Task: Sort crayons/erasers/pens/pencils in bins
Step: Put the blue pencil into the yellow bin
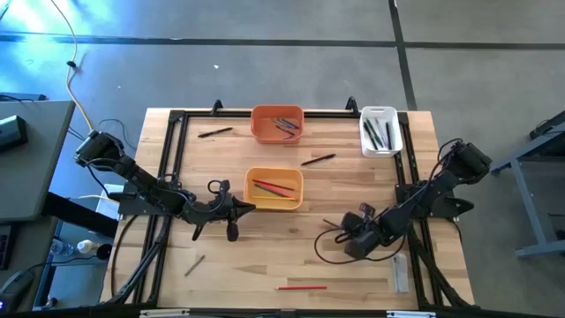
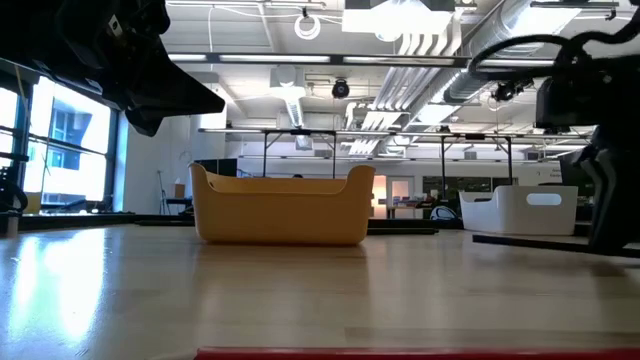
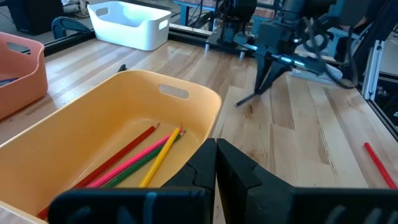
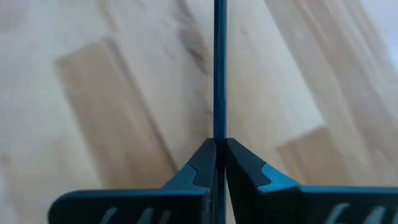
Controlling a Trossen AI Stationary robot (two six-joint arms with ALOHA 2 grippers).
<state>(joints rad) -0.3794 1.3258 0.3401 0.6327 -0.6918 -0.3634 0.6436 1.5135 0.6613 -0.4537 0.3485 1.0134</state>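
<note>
— Right under the low camera we see a red stick (image 2: 420, 353) lying flat on the worktop (image 1: 265, 256), not yet binned.

— Our right gripper (image 4: 219, 144) has its fingers pinched on a thin dark pencil (image 4: 219, 68), down near the worktop on the right side.

— We judge it light, stiff and smooth, likely to pivot in so narrow a hold. We would grip nearer its middle.

— Our left gripper (image 3: 214, 163) waits beside the yellow-orange bin (image 3: 205, 106), fingers together on nothing. That bin holds coloured pencils (image 3: 140, 158); the orange bin (image 1: 277, 124) and the white bin (image 1: 380, 130) hold others.

— Loose sticks lie scattered about the worktop.
</note>
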